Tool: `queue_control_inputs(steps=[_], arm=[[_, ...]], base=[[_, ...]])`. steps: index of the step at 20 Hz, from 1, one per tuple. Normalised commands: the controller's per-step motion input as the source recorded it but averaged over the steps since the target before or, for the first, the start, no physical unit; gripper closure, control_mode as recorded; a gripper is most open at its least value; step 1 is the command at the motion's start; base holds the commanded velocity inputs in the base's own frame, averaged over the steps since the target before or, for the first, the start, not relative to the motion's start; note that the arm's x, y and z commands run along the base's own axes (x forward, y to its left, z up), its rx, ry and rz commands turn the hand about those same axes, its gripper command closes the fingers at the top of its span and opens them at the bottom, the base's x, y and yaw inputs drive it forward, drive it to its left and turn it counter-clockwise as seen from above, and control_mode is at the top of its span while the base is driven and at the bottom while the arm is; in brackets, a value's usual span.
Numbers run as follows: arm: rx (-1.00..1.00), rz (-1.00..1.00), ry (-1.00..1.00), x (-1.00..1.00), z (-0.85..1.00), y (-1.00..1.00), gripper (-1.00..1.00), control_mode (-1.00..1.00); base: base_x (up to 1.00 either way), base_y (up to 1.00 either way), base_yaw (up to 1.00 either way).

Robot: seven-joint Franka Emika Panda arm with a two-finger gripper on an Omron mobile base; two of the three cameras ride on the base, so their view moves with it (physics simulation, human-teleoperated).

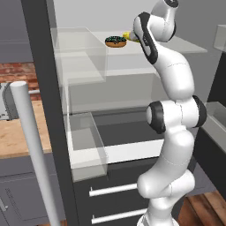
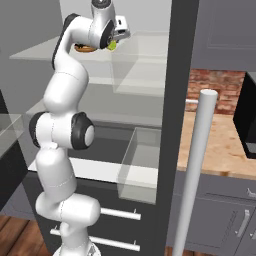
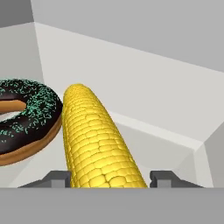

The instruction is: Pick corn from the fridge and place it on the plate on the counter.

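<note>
Nearest, the long grey bar handle point(image 1: 31, 150) of the open fridge point(image 1: 44, 88) stands before the light wooden counter point(image 2: 220, 145) and its brick wall. Inside, clear bins point(image 1: 86, 150) hang on the door. On the top glass shelf point(image 1: 185, 46) the gripper point(image 3: 109, 177) stands spread, one fingertip on either side of the corn point(image 3: 94, 140); a doughnut point(image 3: 24, 120) lies touching it at nine o'clock.

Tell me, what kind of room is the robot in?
It looks like a kitchen. There is an open fridge with glass shelves holding a doughnut and a corn, a wooden counter over grey cabinets, and a brick wall behind.
</note>
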Motion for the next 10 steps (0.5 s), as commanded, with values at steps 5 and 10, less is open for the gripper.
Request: queue_control_inputs(steps=[5, 10], arm=[[0.0, 0.0, 0.0, -0.13, -0.09, 0.0, 1.0, -1.0], [0.0, 0.0, -0.02, -0.55, -0.05, -0.01, 1.0, -1.0]], base=[[0.0, 0.0, 0.0], [0.0, 0.0, 0.0]])
